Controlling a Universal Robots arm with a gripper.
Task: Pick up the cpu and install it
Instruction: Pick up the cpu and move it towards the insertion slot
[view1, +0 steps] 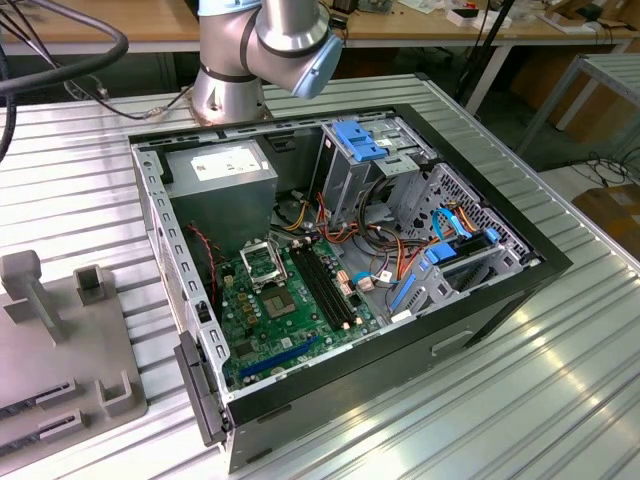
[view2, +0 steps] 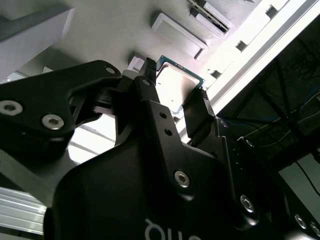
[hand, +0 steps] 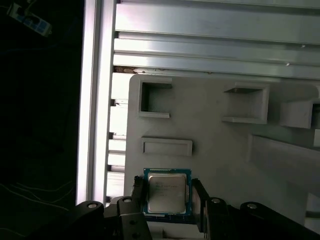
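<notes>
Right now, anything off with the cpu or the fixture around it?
Nothing stands out. In the first wrist view the cpu is square to the gripper, over the grey fixture tray. Its metal top looks clean and its edges look unbroken.

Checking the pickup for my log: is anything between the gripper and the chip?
Nothing visible does. In both wrist views the chip sits right inside the gripper, flanked by it on two sides, over the grey tray, with no cable or part between them.
</notes>
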